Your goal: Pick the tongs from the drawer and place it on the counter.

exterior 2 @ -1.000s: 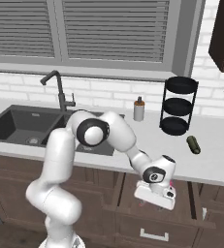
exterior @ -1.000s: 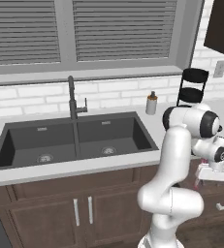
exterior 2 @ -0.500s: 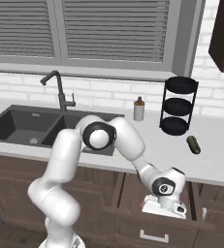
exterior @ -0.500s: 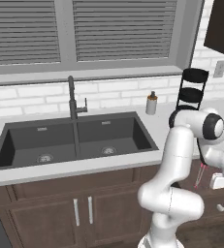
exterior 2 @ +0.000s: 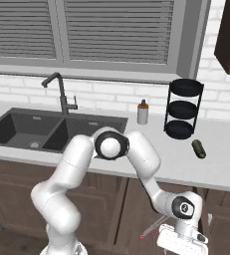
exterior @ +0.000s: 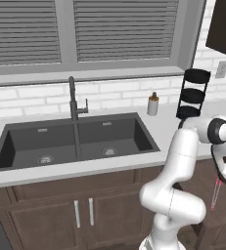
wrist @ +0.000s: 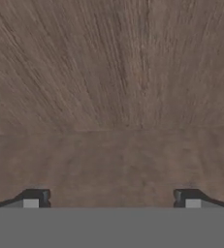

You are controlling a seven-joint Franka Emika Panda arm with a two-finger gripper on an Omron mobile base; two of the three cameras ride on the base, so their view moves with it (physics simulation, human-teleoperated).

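Jaws are seen spread apart over bare brown wood inside the drawer (wrist: 111, 97), nothing being held, while the tongs (exterior 2: 154, 227) are seen just beside the hand, so picking and placing on the table (exterior 2: 221, 164) are judged undone.

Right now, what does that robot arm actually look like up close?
The arm is glossy white, built of rounded tube segments linked by fat joints with dark round caps, one cap ringed in white at the wrist. It ends in a blocky white hand. The gripper has two small dark fingertips with pale grey faces. No cables or lettering show.
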